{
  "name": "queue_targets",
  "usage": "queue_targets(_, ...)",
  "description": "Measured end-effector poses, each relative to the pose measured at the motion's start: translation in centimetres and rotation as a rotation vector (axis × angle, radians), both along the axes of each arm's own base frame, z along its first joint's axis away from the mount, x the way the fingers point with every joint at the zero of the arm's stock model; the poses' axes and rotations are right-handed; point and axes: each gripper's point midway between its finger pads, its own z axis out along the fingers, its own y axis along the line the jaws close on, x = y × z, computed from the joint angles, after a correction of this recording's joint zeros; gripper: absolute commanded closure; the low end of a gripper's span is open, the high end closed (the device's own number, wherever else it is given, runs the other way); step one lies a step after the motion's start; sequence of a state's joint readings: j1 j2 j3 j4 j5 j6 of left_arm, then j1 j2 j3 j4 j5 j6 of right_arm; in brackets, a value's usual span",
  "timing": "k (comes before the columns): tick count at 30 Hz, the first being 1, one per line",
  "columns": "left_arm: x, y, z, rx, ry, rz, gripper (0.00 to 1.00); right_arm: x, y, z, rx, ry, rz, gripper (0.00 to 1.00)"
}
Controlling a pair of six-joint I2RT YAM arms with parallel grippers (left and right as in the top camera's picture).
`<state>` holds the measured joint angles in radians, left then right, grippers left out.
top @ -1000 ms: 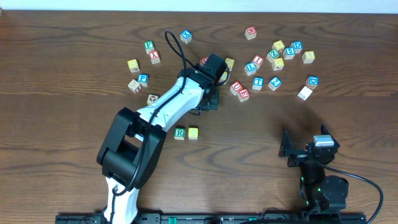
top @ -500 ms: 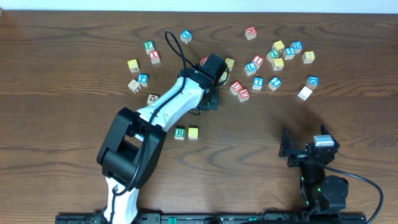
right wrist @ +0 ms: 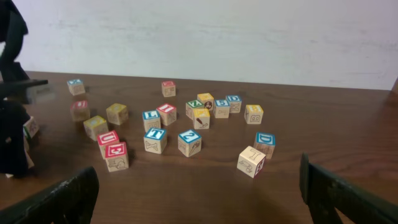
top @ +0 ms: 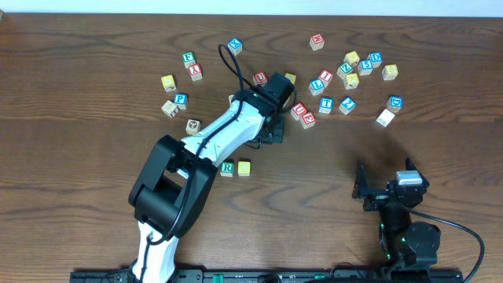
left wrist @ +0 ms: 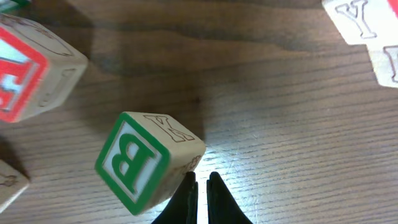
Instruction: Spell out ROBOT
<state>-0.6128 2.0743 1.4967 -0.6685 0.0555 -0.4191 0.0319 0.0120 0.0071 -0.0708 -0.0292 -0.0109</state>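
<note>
My left gripper (left wrist: 200, 180) is shut with nothing between its fingers, low over the table. A green B block (left wrist: 146, 162) lies tilted just left of the fingertips and touches the left finger. In the overhead view the left gripper (top: 273, 130) is mid-table and the B block is hidden under the arm. A green R block (top: 227, 167) and a yellow block (top: 244, 167) sit side by side below the arm. A blue T block (top: 325, 104) lies in the right cluster. My right gripper (right wrist: 199, 193) is open and empty, near the front edge (top: 387, 192).
Several letter blocks lie scattered at the back right (top: 351, 69) and back left (top: 181, 79). A red block (left wrist: 25, 68) lies close to the left gripper, and a red block (top: 260, 78) lies behind the arm. A white block (right wrist: 251, 161) lies ahead of the right gripper.
The left arm has shifted a little to the right and toward the front, uncovering more of a red block behind it. The right arm has not moved.
</note>
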Motion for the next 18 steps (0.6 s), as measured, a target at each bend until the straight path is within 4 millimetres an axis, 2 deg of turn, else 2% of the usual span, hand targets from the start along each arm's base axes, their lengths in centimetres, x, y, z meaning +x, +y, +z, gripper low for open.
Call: queue_targets(18,-0.19,-0.74,-0.07,-0.028,0.008,-0.014,0.92,0.00,0.01,0.01,0.000,0.000,0.000,0.01)
